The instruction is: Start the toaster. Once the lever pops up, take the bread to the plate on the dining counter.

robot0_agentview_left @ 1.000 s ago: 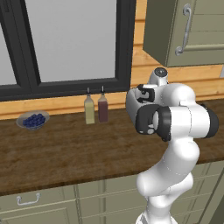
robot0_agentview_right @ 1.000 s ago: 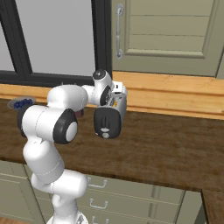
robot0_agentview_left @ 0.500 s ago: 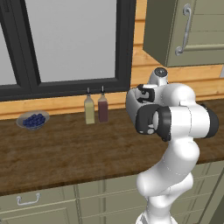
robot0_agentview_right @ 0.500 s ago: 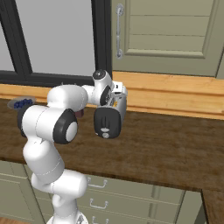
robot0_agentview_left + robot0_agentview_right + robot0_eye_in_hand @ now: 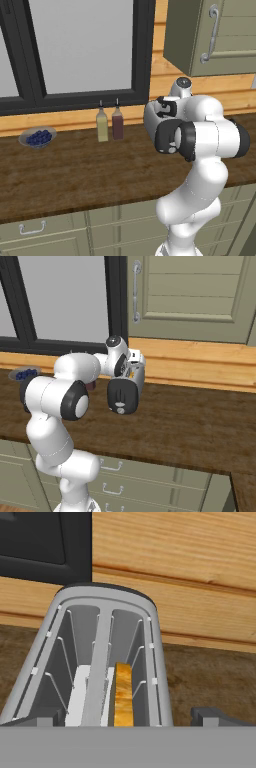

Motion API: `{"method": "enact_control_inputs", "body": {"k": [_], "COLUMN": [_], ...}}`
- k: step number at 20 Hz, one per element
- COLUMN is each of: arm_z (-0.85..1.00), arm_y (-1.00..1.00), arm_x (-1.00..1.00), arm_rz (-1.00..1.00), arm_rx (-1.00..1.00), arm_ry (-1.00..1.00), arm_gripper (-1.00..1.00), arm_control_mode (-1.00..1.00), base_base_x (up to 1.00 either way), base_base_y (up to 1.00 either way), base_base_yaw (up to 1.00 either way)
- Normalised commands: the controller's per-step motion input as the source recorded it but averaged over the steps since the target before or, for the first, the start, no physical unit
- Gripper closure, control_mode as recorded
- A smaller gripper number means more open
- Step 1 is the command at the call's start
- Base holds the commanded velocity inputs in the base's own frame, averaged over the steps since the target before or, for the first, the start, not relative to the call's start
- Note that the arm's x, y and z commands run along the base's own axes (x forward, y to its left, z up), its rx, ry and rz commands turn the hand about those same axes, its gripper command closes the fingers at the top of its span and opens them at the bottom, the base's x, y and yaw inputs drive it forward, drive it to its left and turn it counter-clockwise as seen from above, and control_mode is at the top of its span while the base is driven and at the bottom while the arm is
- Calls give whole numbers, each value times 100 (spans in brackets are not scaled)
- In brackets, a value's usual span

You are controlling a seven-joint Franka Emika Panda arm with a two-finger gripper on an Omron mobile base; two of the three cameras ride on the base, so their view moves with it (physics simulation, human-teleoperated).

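Note:
Seen from just above in the hand view, the light-grey toaster shows its two open slots. A golden-tan bread slice stands on edge in the right slot. My gripper is open, and its dark fingertips sit wide apart on either side of the toaster's near end. In the right base view the toaster stands against the back wall, in plain view in front of my hand. The plate and the dining counter are out of view.
The toaster stands on a wooden counter over cabinets with handles. Two bottles and a grey bowl of blueberries stand to the left below the window. A wall cabinet hangs above.

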Motion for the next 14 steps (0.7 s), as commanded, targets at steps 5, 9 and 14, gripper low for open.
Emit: {"method": "enact_control_inputs", "body": {"k": [5, 9, 14], "arm_z": [0, 0, 0], "arm_y": [0, 0, 0], "arm_x": [0, 0, 0], "arm_rz": [0, 0, 0], "arm_rx": [0, 0, 0], "arm_ry": [0, 0, 0], "arm_gripper": [-100, -100, -100], "arm_control_mode": [-100, -100, -100], "base_base_x": [0, 0, 0], "base_base_y": [0, 0, 0], "base_base_yaw": [0, 0, 0]}}
